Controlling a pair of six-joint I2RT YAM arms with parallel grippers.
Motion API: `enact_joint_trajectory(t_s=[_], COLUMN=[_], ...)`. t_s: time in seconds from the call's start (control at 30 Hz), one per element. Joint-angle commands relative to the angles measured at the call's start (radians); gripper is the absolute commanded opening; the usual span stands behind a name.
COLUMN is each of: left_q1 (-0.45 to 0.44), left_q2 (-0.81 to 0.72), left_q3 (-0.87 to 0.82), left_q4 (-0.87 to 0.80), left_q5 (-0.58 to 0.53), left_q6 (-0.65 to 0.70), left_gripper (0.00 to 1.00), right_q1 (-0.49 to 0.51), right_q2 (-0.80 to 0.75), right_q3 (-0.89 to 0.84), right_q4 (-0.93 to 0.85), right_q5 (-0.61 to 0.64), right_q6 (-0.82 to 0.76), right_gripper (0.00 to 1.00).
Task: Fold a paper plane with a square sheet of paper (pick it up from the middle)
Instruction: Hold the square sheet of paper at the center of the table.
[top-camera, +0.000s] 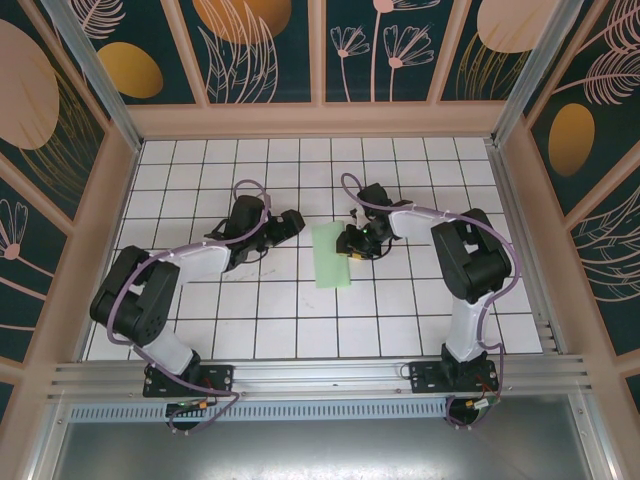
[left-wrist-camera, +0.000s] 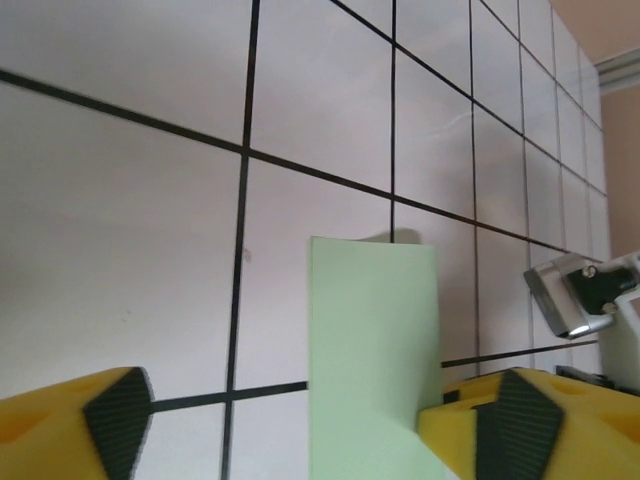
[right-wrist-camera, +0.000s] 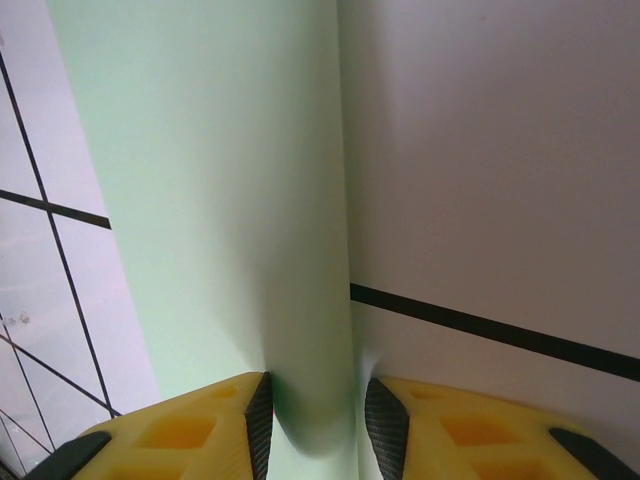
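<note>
Top external shows paper (top-camera: 331, 256) folded in half only, left pincer (top-camera: 294, 222) open, right pincer (top-camera: 347, 244) part open at its edge, nose and wing folds not yet done.

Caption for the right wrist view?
Right gripper jaws stand apart at the edge of the folded mint-green paper over white grid tiles.
</note>
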Motion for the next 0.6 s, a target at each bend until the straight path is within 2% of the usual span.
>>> enact_joint_trajectory(t_s=[0.0,0.27,0.57], left_q1=[0.005,0.006,0.005], left_q2=[-0.035,-0.063,-0.028], left_q3=[0.027,0.029,0.029], left_q4=[-0.079,-0.093,-0.039], left_q5=[-0.069,-0.124,-0.045], left_q6=[0.067,0.096,0.092], left_gripper=[0.99,0.99,0.98], right_q1=[-0.008,-0.009,-0.011], right_q2=[0.121,0.152,0.179], right_q3=[-0.039,-0.04,-0.036], right_q4=[-0.034,-0.031,-0.039], right_q5=[0.227,0.237,0.26], right_q6=[-0.004,-0.001,-0.034], right_gripper=[0.38,0.38,0.38])
